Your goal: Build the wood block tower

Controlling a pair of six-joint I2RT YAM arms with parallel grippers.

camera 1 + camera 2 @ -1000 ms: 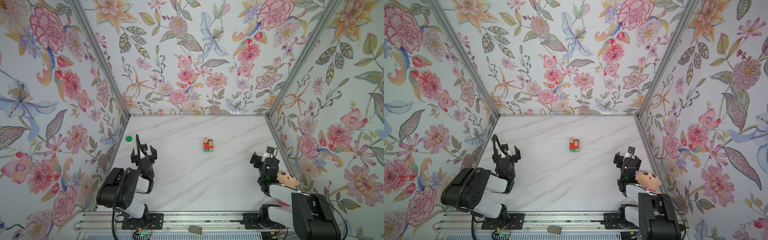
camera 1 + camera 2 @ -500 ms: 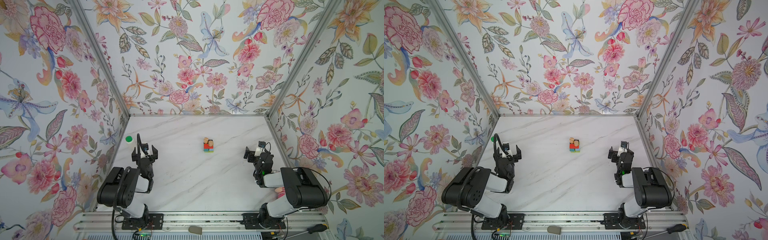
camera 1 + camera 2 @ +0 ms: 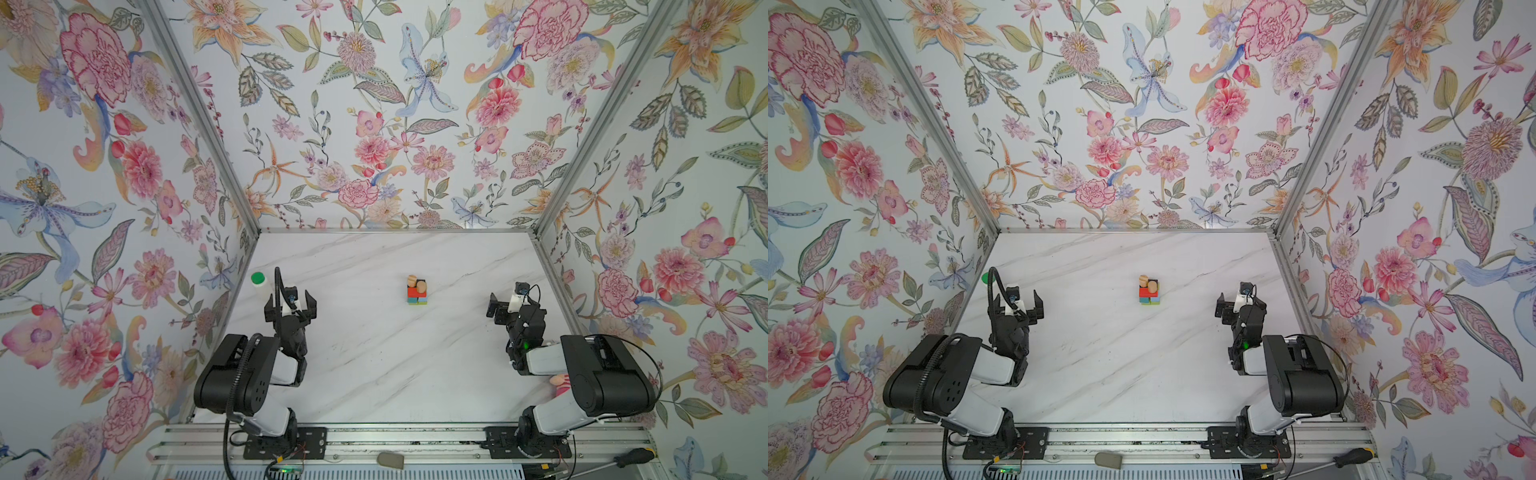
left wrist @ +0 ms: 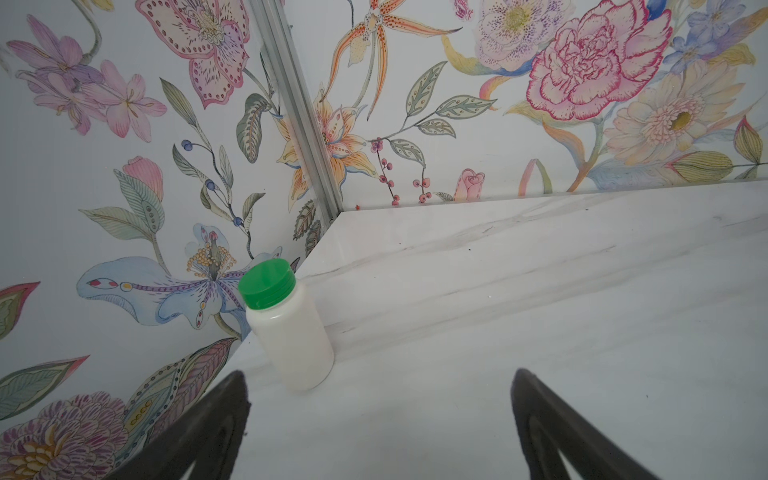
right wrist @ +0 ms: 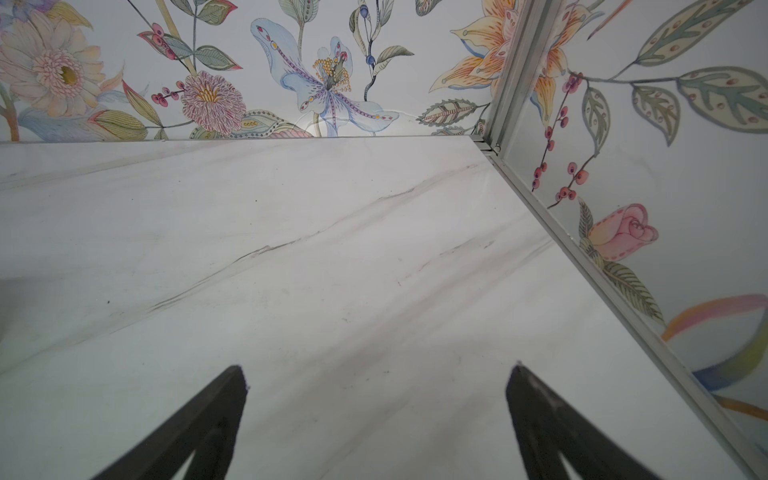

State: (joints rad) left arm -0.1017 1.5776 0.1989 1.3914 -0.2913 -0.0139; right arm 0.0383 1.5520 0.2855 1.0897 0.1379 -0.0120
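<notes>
Marbled white surface, flowered walls. Stack of blocks well apart from both, ahead and inward of each; likely nearer right pincer than left pincer. Both spread wide, empty.

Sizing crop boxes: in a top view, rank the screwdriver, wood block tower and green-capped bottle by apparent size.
Largest: screwdriver, clearly the longest.
Then wood block tower and green-capped bottle: about alike, and the bottle is partly hidden, so unranked.
</notes>
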